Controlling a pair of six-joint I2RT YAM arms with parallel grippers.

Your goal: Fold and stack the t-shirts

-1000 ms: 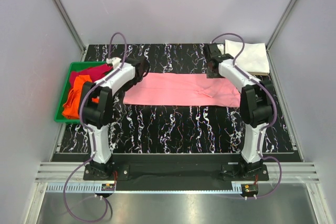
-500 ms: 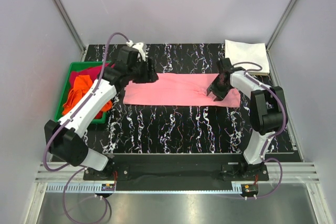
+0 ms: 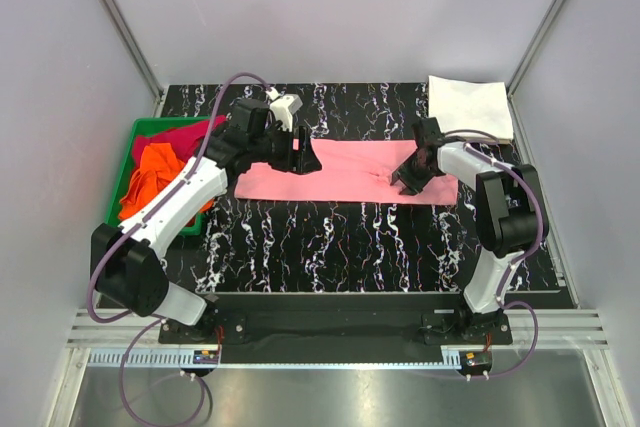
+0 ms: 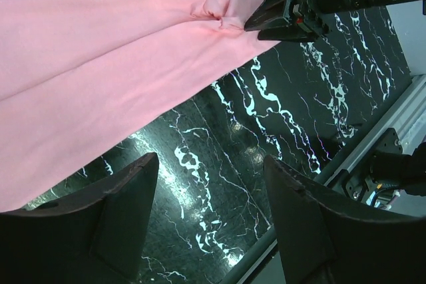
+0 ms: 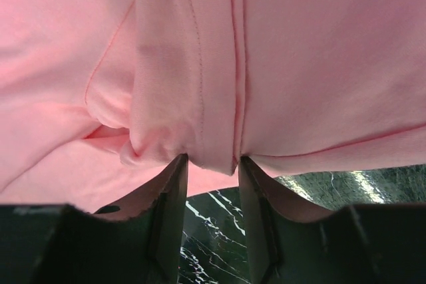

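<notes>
Lab cell: aluminium frame [image 3: 120, 22], marble-patterned table [image 3: 330, 237]

My left gripper [image 3: 308, 155], earlier at the pink t-shirt's [image 3: 350, 169] left end, now hovers part open further in over it. My right gripper [image 3: 405, 180], earlier at its far edge, now is closing on a fold near its right end.

The spread shirt [image 3: 340, 172] lies left to right across the middle of my table [image 3: 330, 237]. The tray [image 3: 118, 224] sits at the table's left edge, with bunched shirts [image 3: 150, 169] in it. A folded shirt [image 3: 470, 107] lies in the far right corner. My left gripper [image 3: 305, 155] is over the spread shirt's left part, and my right gripper [image 3: 402, 183] is on its right end.
</notes>
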